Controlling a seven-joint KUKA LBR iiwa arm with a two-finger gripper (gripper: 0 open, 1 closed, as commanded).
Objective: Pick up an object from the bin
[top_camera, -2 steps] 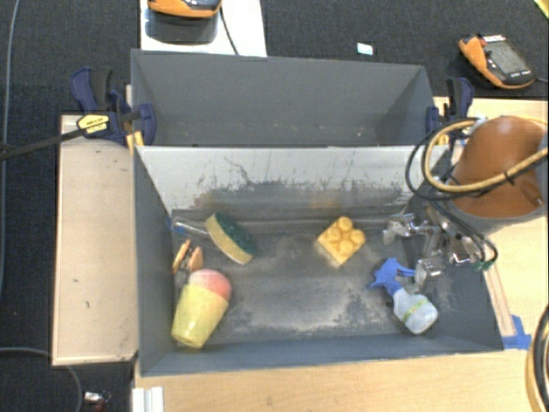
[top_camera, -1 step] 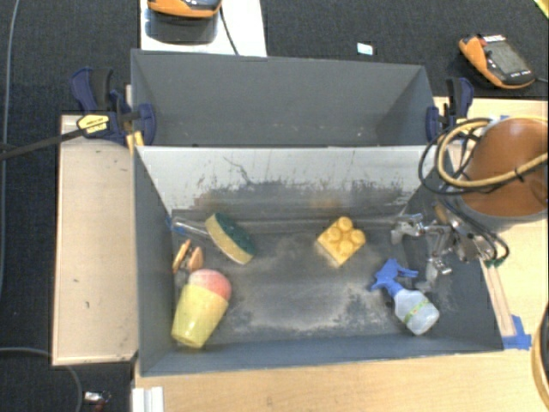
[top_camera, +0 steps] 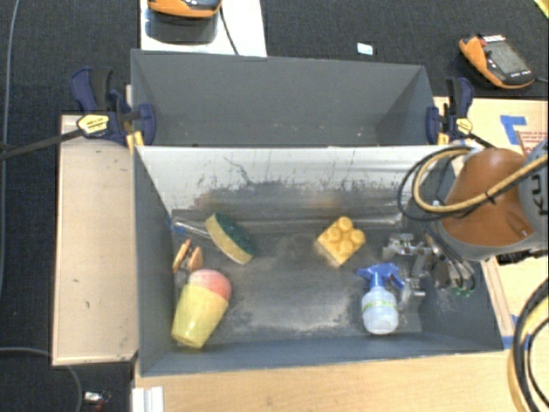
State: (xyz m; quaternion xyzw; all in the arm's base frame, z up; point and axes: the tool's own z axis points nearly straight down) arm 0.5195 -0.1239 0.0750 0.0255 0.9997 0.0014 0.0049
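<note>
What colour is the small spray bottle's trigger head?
Blue. The trigger head shows best in the camera view.

I work from a single camera, set above the grey bin (top_camera: 292,303) and tipped somewhat to one side. I look down onto the bin's floor and against its sloping far wall (top_camera: 283,178), which lies toward the top of my view. The camera sits far enough back to take in the whole bin with a margin around it. The arm (top_camera: 489,204) enters from my view's right.
</note>
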